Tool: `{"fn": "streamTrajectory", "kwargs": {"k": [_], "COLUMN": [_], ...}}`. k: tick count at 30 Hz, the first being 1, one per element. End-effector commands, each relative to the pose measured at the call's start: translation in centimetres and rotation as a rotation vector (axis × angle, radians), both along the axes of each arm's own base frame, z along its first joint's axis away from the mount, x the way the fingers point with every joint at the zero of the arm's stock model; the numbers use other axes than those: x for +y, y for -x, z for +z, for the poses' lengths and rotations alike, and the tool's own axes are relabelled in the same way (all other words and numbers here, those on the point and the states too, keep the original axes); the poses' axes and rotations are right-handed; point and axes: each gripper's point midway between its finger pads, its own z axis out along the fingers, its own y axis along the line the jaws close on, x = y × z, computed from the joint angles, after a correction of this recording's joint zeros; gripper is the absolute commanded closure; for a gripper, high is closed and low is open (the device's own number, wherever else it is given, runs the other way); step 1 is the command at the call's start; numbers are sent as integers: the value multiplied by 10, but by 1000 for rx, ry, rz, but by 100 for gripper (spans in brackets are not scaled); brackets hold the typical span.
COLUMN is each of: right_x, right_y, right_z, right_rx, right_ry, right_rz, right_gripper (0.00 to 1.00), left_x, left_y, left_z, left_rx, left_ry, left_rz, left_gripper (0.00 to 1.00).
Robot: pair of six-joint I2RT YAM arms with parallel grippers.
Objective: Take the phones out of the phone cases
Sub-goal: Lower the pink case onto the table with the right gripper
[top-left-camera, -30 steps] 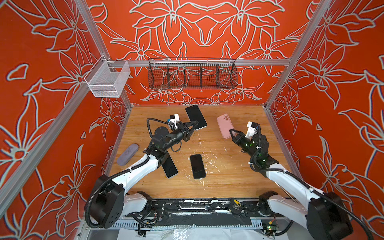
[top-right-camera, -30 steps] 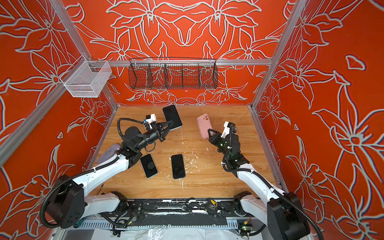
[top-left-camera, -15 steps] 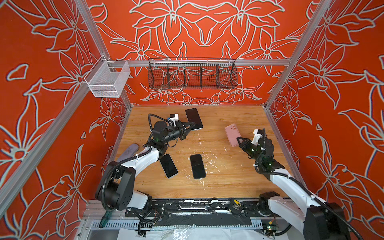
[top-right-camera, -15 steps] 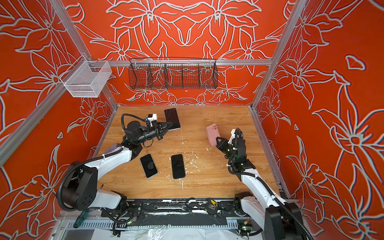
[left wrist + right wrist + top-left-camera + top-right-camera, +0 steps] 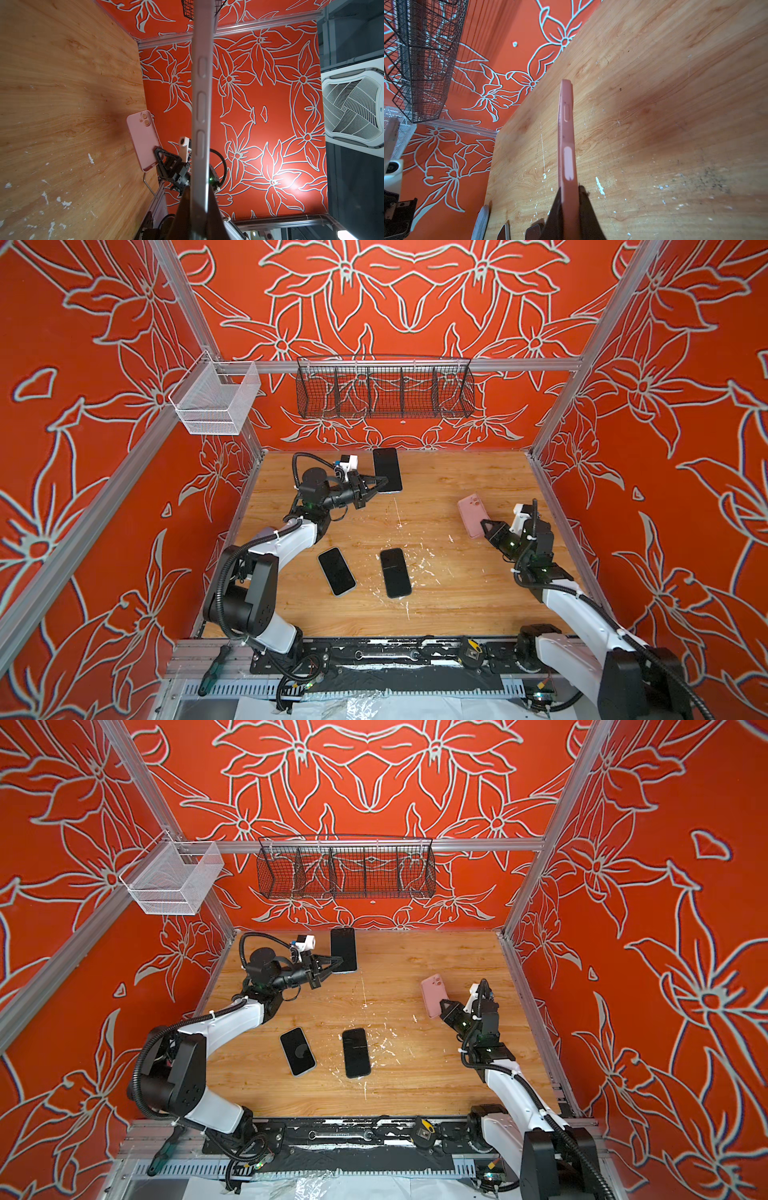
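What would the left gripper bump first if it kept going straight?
Probably the orange side wall: the left gripper, shut on the phone, points across the table, seemingly clear of the pink case.

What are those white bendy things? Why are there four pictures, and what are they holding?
Those are two robot arms, fixed at the front of a wooden table. Each arm ends in jaws that pinch things.

Two pictures come from two cameras high up, looking down on everything. The other two come from small cameras on the arms' wrists, so they look along the jaws.

The left arm has its jaws shut on a phone, near the back of the table. Its wrist camera sees that phone edge-on.

The right arm has its jaws shut on a pink case.

A second phone and a third phone lie flat on the table. A black basket and a white basket hang on the red walls.
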Motion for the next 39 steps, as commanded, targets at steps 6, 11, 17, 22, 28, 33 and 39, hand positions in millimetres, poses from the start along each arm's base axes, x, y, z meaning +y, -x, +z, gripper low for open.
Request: {"fn": "streamTrajectory", "kwargs": {"k": [6,11,17,22,28,33,39], "right_x": [-10,-19,-29,-39,-51,-55,-62], "right_y": [-4,-11,-25,-38,-50,-56,-59], "right_z": [-23,-30,-36,-42,-57,-67,-72], "right_rx": [49,64,72,71,99,122,153], "right_ry": [10,35,14,29,25,33,67], "right_rz": [-17,-42,-73,-110,-149,-166,-185], "right_gripper": [100,100,99,100,97,86,70], "left_x": [11,13,16,25,30,36,38], "left_y": [1,-3,-7,-12,-16,-20,-22], "left_z": [-8,-19,-22,-26,-31,-33,-43], "left_rx": [-64,-51,-62,-60,-63,-62,-53], "left_ry": [-23,-29,-35,-40,-46,-47,-57], "left_rz": [-28,-33,-34,-10,-4,5,4], "left_gripper": [100,100,100,100,100,100,100]}}
